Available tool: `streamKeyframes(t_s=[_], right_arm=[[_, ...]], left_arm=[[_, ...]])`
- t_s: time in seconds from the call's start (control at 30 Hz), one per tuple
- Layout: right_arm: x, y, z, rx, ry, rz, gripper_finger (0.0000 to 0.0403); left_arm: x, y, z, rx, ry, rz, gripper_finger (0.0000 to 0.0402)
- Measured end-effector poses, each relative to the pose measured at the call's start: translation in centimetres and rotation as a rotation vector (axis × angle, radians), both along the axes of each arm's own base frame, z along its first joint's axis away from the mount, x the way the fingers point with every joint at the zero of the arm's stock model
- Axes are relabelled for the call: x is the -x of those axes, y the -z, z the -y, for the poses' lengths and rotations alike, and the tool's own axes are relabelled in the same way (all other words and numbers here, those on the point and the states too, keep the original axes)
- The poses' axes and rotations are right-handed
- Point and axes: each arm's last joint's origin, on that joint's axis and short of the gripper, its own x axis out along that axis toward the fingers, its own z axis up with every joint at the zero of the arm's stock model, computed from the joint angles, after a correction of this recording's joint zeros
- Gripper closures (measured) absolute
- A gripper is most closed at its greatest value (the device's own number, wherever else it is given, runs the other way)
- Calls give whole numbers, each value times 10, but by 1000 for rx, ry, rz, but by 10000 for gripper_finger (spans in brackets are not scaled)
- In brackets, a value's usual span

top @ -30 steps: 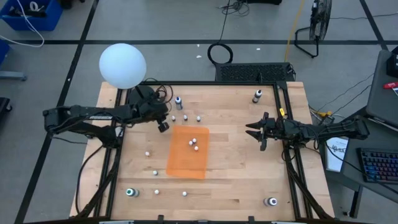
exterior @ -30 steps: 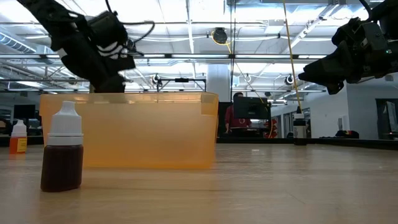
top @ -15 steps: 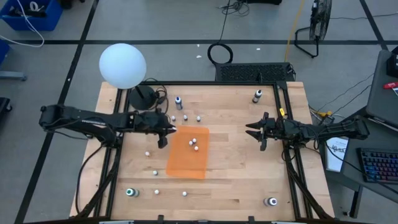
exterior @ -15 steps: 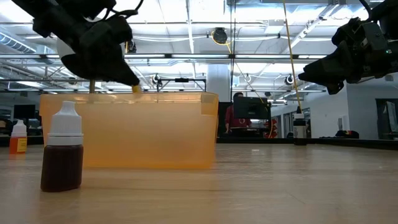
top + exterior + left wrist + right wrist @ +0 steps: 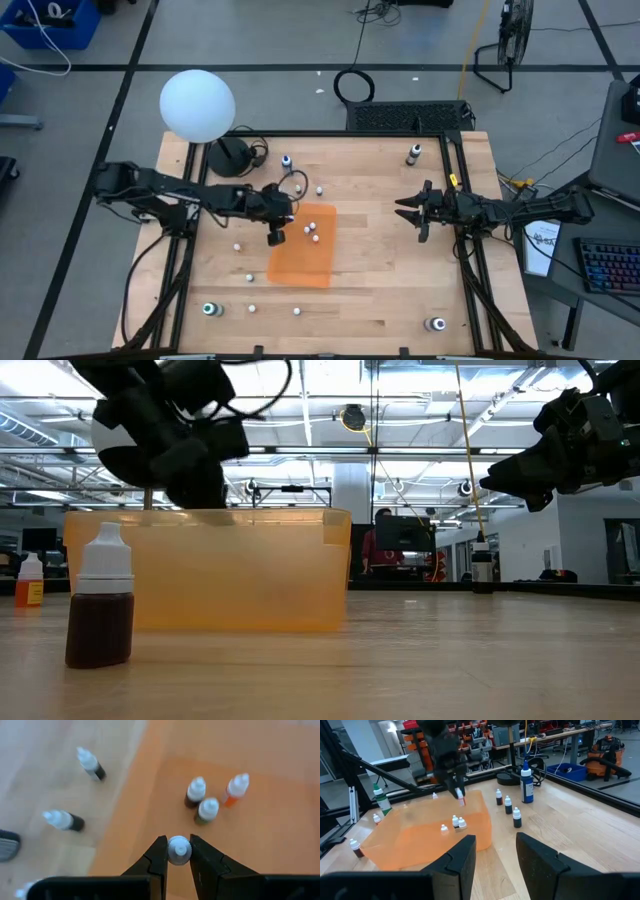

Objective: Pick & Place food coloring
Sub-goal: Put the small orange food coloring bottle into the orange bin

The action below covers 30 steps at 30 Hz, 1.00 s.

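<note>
Two arms over a wooden table (image 5: 380, 290); big white globe (image 5: 197, 104) at the far left corner is not part of the job. Orange bin (image 5: 315, 255) sits mid-table, translucent, already holding three small bottles (image 5: 200, 800) near its far end. Left gripper (image 5: 178, 851) hangs above the bin's left edge, fingers pinched tight on the white cap of a food coloring bottle (image 5: 178, 849), gap no wider than the cap. Right gripper (image 5: 492, 852) waits well apart on the right side of the table, fingers spread, holding nothing, touching nothing. More loose bottles (image 5: 300, 187) stand on the wood beyond the bin, others scattered near the front edge, and a brown-filled one (image 5: 100, 605) stands close to the low camera. Judged step: carry is nearly done, release into the bin is next. Risks: grip is only on the cap, so the bottle could swing or slip out early; gripper sits close over the bin wall, so a drop here could clip the rim and bounce out onto the table; dropping too near the three inside could knock them over.
</note>
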Motion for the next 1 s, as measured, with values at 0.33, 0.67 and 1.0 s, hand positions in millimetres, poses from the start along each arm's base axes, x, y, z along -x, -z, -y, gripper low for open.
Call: streamKeyframes(t_s=[0.33,0.67,1.0], right_arm=[[0,1,0,0,0,-5,273],[0,1,0,0,0,-6,273],[0,1,0,0,0,-6,273]], left_arm=[[-11,22,1,56,0,-46,342],[-16,36,2,111,6,-83,338],[-16,37,2,112,4,-70,231]])
